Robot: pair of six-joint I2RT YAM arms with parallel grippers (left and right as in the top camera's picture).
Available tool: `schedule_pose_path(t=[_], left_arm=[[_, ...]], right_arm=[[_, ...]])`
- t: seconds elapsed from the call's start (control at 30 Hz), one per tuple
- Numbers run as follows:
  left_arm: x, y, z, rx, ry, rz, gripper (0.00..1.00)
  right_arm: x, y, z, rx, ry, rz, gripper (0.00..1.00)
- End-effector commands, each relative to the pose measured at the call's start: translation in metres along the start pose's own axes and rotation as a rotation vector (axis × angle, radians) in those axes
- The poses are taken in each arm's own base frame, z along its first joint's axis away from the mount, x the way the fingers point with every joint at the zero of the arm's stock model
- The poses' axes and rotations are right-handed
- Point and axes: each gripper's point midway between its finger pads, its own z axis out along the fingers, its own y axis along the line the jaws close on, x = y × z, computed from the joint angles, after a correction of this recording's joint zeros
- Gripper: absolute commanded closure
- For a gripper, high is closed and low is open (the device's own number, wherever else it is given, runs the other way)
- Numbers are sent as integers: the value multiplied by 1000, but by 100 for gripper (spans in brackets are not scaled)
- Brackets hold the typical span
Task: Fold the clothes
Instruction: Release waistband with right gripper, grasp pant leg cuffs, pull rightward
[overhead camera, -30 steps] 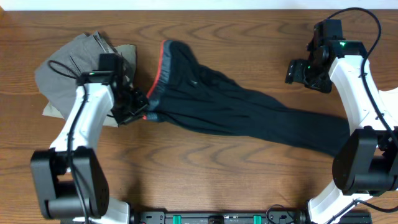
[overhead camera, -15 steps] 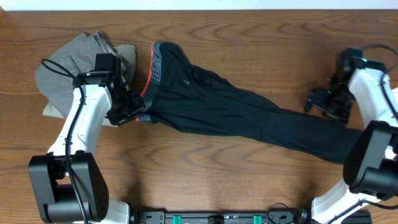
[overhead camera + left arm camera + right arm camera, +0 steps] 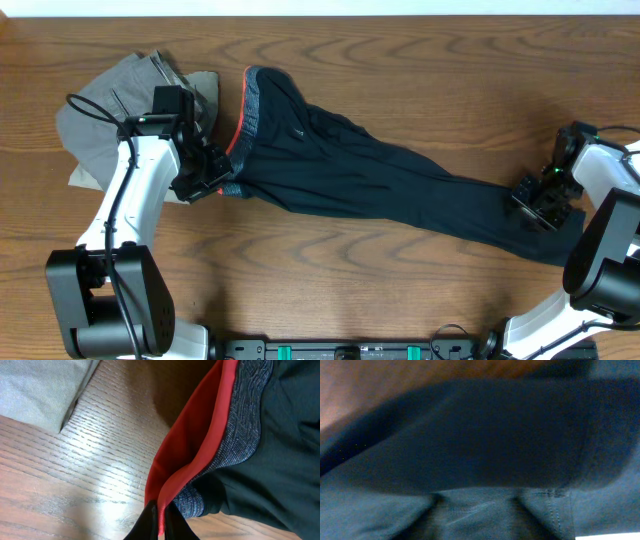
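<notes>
The clothes, dark leggings (image 3: 380,180), lie stretched across the table from the grey, red-edged waistband (image 3: 245,115) at upper left to the leg ends at lower right. My left gripper (image 3: 222,182) is shut on the waistband's lower corner. The left wrist view shows the red edge (image 3: 200,435) pinched between that gripper's (image 3: 160,510) black fingertips. My right gripper (image 3: 540,203) is down on the leg ends. In its wrist view dark fabric (image 3: 480,435) fills the frame, and the gripper (image 3: 476,515) still has its fingers apart with cloth between them.
Folded grey and khaki trousers (image 3: 110,110) lie at the upper left, just behind the left arm, and their pale corner (image 3: 40,390) shows in the left wrist view. Bare wooden tabletop (image 3: 400,290) surrounds the leggings. The arms' bases stand at the front edge.
My right arm swung from the back right corner down onto the leg ends, its jaws narrowing. The left gripper first drew the waistband slightly left, then held still.
</notes>
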Motion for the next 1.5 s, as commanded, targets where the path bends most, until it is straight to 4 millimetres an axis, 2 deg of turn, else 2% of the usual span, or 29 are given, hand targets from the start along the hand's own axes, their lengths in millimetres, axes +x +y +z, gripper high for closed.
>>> schedule_pose_path(t=[0.0,0.13,0.27,0.37,0.53,0.7,0.83,1.0,1.1,1.23,1.3,1.37,1.43,1.47], left_arm=[[-7,0,-5,-7,-26,15,94],[-8,-1,-5,-4,-31,16,94],[-8,-1,-5,-5,-31,16,94],[-8,-1,-5,-5,-31,16,95],[-8,-1,-5,-5,-31,16,94],[-10,3,-5,-27,-40,15,94],[-9,5,-5,-37,-41,15,94],[-10,5,-5,-37,-41,24,94],[-10,5,-5,-37,-41,38,94],[-10,5,-5,-37,-41,37,94],[-10,5,-5,-37,-42,38,94],[-10,5,-5,-37,-42,37,93],[-10,5,-5,-37,-42,37,93],[-10,5,-5,-37,-41,38,93]], right_arm=[[-7,-3,2,8,-22,59,84],[-20,18,-16,-98,-67,45,99],[-50,54,-54,-274,-176,-34,99],[-77,87,-91,-434,-285,-81,99],[-117,111,-134,-564,-457,-46,99],[-153,121,-171,-663,-645,-44,99],[-163,129,-195,-769,-703,-61,99],[-200,107,-212,-639,-920,29,99],[-213,109,-219,-639,-990,29,99],[-221,121,-202,-643,-982,6,98],[-220,128,-182,-634,-938,-39,85],[-213,131,-158,-621,-859,-73,60],[-204,122,-128,-560,-760,-82,43],[-199,116,-119,-526,-728,-96,39]])
